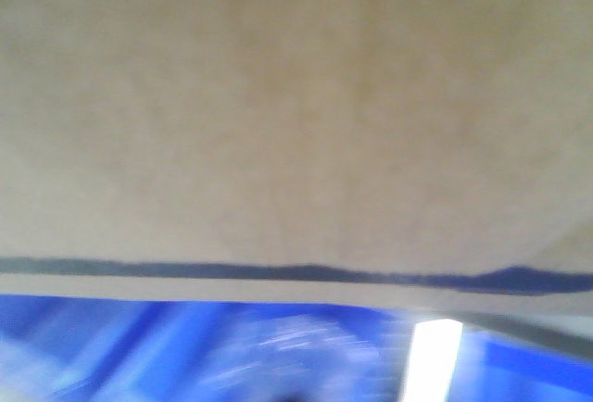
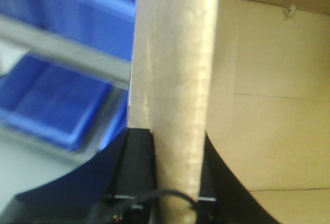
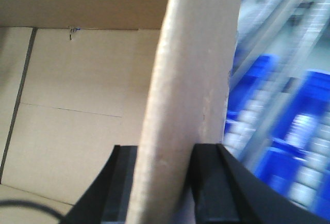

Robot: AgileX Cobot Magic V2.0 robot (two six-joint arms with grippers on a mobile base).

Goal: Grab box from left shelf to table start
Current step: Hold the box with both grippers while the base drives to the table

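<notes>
The brown cardboard box [image 1: 278, 106] fills the front view, blurred, with a dark line along its lower edge. In the left wrist view my left gripper [image 2: 175, 157] is shut on an upright wall of the box [image 2: 175, 79], one black finger [image 2: 136, 172] on each side; the open inside of the box lies to the right. My right gripper [image 3: 164, 177] is likewise shut on the opposite box wall [image 3: 196, 79], its black fingers [image 3: 124, 182] pressed on both faces. A silver rail of the left shelf [image 2: 67, 53] crosses behind. Whether the pale surface [image 2: 26, 177] at lower left is the table I cannot tell.
Blue plastic bins [image 2: 56, 105] sit behind the shelf rail on the left. More blue bins [image 3: 289, 146] and grey shelf rails [image 3: 273, 38] streak past on the right, motion-blurred. Blue bins [image 1: 185, 346] also show under the box in the front view.
</notes>
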